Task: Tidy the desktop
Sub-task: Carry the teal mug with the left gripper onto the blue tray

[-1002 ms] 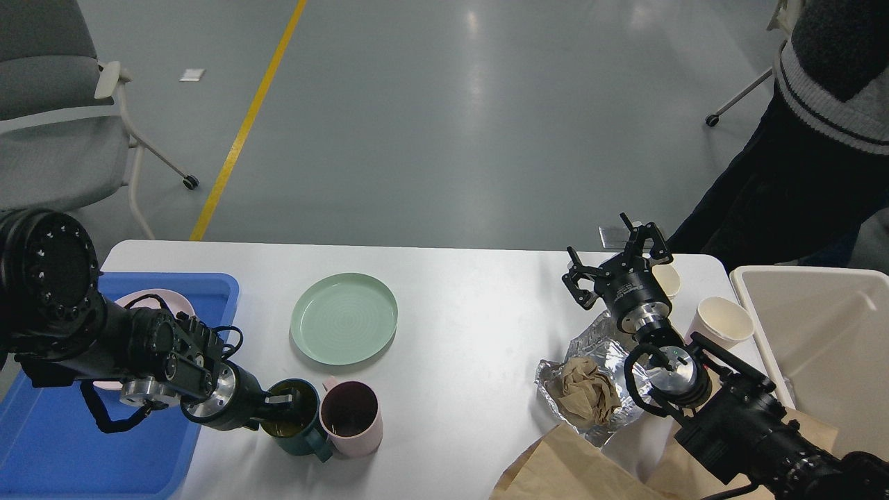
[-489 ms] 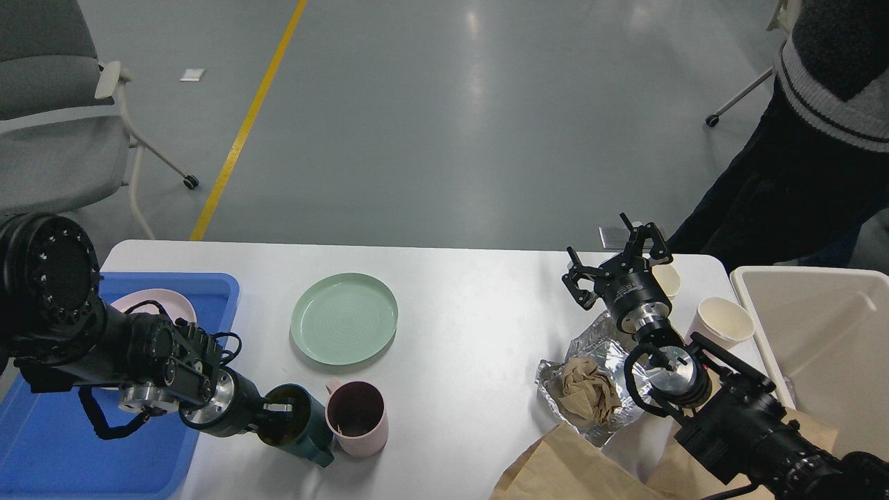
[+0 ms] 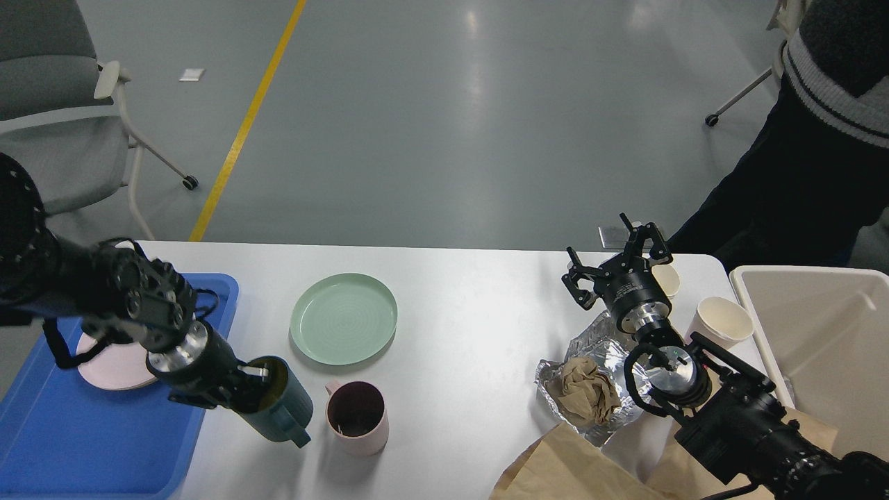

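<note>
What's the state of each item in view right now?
teal mug: tilted, held at the rim by left gripper
pink mug: upright, free
green plate: flat, empty
foil: open, crumpled paper on it
paper cup: upright
right gripper: open, empty

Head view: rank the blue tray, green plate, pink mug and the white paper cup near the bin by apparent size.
1. Blue tray, partly cut off by the frame.
2. Green plate.
3. Pink mug.
4. White paper cup; close to the mug, and farther from the camera, so unsure.
</note>
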Action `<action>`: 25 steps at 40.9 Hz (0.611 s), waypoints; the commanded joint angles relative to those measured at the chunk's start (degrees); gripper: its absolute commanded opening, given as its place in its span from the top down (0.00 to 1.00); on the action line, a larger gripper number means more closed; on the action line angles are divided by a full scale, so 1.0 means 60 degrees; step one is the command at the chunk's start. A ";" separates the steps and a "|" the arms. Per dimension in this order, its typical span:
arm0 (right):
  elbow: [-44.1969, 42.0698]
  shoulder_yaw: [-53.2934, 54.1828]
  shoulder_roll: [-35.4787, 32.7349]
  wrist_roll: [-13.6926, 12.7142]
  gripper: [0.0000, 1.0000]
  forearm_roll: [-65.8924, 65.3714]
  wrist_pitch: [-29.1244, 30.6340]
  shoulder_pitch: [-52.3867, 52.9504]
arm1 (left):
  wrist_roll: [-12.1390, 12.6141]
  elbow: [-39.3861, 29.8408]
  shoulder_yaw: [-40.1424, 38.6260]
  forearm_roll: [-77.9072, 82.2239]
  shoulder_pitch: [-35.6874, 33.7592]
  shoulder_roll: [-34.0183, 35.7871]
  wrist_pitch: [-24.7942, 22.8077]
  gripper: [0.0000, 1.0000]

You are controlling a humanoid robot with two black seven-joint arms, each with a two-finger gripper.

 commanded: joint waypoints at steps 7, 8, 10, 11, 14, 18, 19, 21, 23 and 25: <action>0.0000 0.0006 0.0000 0.0000 0.00 0.0000 0.0002 0.0000 | -0.0156 0.0078 0.1558 0.1014 -0.3554 0.0922 -0.3899 1.00; 0.0000 0.0006 0.0000 0.0000 0.00 0.0000 0.0002 0.0000 | -0.0156 0.0078 0.1676 0.1058 -0.3703 0.0996 -0.3989 1.00; 0.0000 0.0006 0.0000 0.0000 0.00 0.0000 0.0002 0.0000 | -0.0156 0.0078 0.1911 0.1175 -0.3865 0.1069 -0.4034 1.00; 0.0000 0.0006 0.0000 0.0000 0.00 0.0000 0.0002 0.0000 | -0.0156 0.0107 0.2013 0.1234 -0.3880 0.1070 -0.4034 1.00; 0.0000 0.0006 0.0000 0.0000 0.00 0.0000 0.0002 0.0000 | -0.0156 0.0282 0.2423 0.1351 -0.3589 0.1186 -0.3670 1.00; 0.0000 0.0006 0.0000 0.0000 0.00 0.0000 0.0002 0.0000 | -0.0141 0.0487 0.2688 0.1381 -0.2448 0.1596 -0.2660 1.00; 0.0000 0.0006 0.0000 0.0000 0.00 0.0000 0.0002 0.0000 | -0.0054 0.0575 0.2703 0.1381 -0.1879 0.1829 -0.2004 1.00; 0.0000 0.0006 0.0000 0.0000 0.00 0.0000 0.0002 0.0000 | 0.0005 0.0750 0.2688 0.1381 -0.0942 0.2239 -0.1023 1.00; 0.0000 0.0006 0.0000 0.0000 0.00 0.0000 0.0002 0.0000 | 0.0020 0.0854 0.2659 0.1381 -0.0294 0.2489 -0.0418 1.00; 0.0000 -0.0008 0.0000 0.0000 0.00 0.0000 0.0002 0.0000 | 0.0006 0.0942 0.2571 0.1381 0.0468 0.2856 0.0388 1.00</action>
